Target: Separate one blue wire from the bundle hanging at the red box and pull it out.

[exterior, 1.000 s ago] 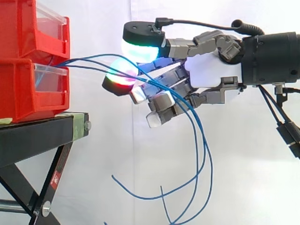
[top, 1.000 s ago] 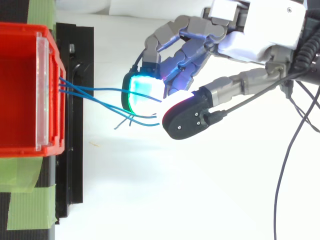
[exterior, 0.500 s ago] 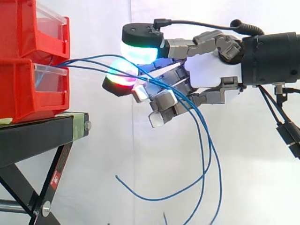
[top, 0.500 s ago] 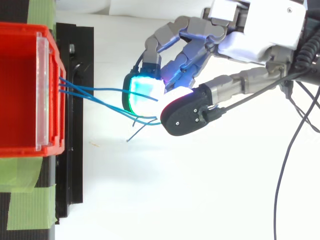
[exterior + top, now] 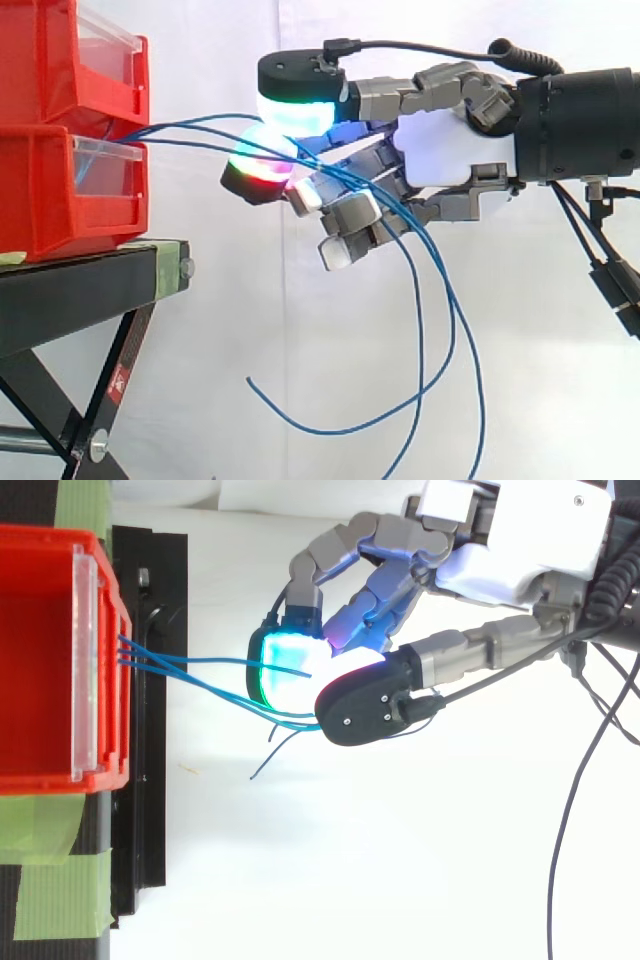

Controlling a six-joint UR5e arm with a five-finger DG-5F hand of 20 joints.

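1. Two red bins are stacked at the left of the side view, the upper bin (image 5: 60, 60) on the lower bin (image 5: 50, 200). Each has a clear front panel (image 5: 105, 165).
2. They sit on a black stand (image 5: 80, 290). From above, green tape (image 5: 55, 890) lies across the stand beside the bins.
3. The blue wires (image 5: 170, 658) come out at the bins' front, at the seam between the two, just above the lower bin's clear panel. What else the bins hold cannot be made out.
4. From the bins the wires run rightward, nearly level and close together, with their long axis pointing from the bins to the hand. From above they fan out slightly as they leave the bins.
5. They reach the glowing pads (image 5: 295, 110), which lie well clear of the stand's edge.
6. The hand (image 5: 450, 150) comes in from the right with its fingers pointing at the bins. Its fingers are curled and the thumb is brought close against a finger pad, so the wires are caught between them. Whether one wire is nipped apart from the rest cannot be told.
7. Past the pads the wires thread through the lower fingers, then bend down and hang in long loops before the white curtain (image 5: 560, 350).
8. One free end curls back leftward, low down, below the hand.
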